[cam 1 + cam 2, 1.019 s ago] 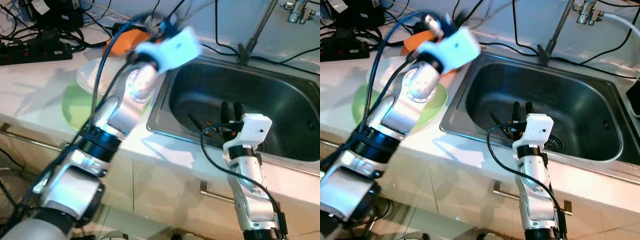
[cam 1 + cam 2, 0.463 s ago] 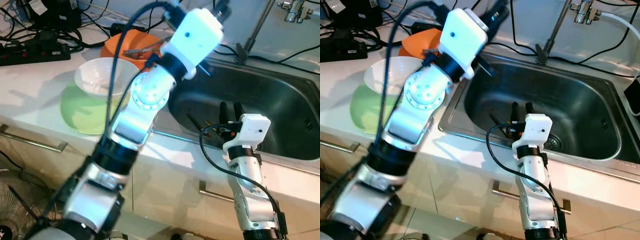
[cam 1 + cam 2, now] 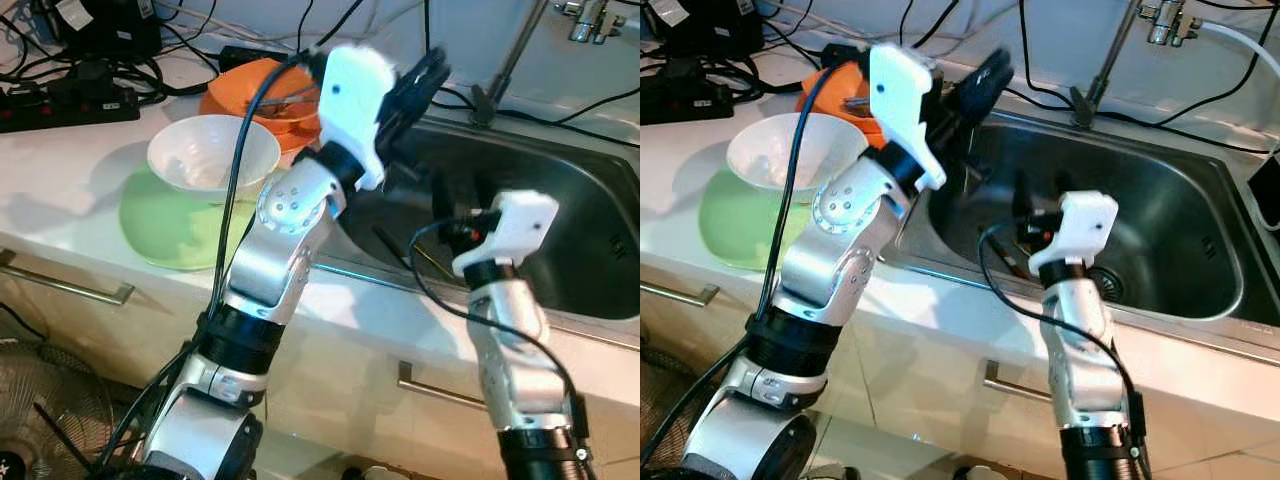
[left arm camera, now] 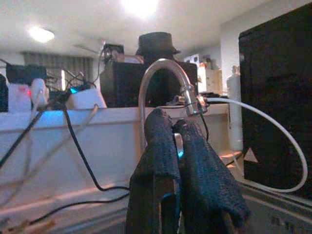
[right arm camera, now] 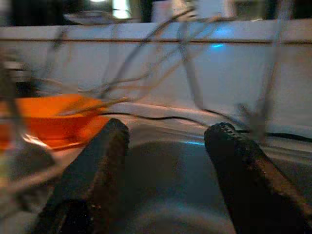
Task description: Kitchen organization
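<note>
Sink point(image 3: 590, 250) lies beneath both raised tools point(image 3: 425, 75).

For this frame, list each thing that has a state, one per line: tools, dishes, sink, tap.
left tool: fingers shut, holding a thin metal utensil, raised over the sink's left edge
right tool: fingers open, empty, above the basin
white bowl: upright, sitting on the green plate
green plate: flat on the counter
orange bowl: upright, holding utensils
sink: no water visible; a few thin utensils lie inside
tap: no water running
</note>
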`<state>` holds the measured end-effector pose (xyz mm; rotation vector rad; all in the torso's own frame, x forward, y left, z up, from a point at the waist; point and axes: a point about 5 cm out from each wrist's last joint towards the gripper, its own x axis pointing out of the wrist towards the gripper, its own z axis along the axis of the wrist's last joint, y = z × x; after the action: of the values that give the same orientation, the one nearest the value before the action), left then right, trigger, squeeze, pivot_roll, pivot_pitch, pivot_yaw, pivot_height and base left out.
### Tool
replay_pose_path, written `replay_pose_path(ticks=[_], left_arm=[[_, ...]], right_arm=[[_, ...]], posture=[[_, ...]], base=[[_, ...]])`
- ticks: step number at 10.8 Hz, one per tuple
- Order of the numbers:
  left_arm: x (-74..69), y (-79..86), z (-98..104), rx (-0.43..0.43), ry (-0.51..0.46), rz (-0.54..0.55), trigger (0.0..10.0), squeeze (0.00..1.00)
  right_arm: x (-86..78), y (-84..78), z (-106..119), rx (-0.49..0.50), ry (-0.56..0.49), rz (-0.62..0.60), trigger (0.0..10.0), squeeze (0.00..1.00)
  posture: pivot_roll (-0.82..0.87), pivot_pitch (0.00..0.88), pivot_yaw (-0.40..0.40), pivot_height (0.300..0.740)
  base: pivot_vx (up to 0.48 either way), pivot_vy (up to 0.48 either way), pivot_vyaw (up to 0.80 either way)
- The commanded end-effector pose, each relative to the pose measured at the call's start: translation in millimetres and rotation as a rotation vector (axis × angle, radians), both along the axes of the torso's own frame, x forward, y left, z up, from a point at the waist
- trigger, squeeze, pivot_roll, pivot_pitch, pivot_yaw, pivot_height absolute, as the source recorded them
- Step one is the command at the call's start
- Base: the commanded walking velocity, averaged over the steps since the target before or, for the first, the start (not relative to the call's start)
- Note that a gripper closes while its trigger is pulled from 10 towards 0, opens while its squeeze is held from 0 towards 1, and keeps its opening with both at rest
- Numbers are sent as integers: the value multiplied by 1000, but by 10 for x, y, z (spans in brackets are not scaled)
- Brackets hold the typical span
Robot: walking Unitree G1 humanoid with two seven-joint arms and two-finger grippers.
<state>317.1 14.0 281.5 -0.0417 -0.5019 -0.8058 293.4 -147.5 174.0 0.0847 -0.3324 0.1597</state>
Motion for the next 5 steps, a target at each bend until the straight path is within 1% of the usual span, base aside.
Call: replay_pose_path(ticks=[1, 2, 3, 4, 5], left_arm=[[-52, -34, 18, -14, 8, -42, 10000, 0], [-52, -31, 5, -17, 17, -47, 10000, 0], [-50, -22, -9, -20, 30, -52, 10000, 0], [-47, -9, -21, -10, 34, -45, 10000, 0], [-45, -5, -22, -7, 36, -41, 10000, 0]], right_arm=[[-1, -21, 126, 10, -12, 95, 10000, 1000], [-4, -45, 148, -3, -14, 114, 10000, 1000], [-6, -80, 165, -38, -8, 143, 10000, 1000], [-30, -94, 146, -70, 23, 213, 10000, 0], [-47, -99, 144, -86, 32, 243, 10000, 0]], posture=[[17, 36, -71, 740], [16, 33, -70, 740], [14, 32, -66, 740], [15, 32, -66, 740], [16, 36, -62, 740]], base=[[0, 0, 0], [0, 0, 0], [0, 0, 0], [0, 0, 0], [0, 0, 0]])
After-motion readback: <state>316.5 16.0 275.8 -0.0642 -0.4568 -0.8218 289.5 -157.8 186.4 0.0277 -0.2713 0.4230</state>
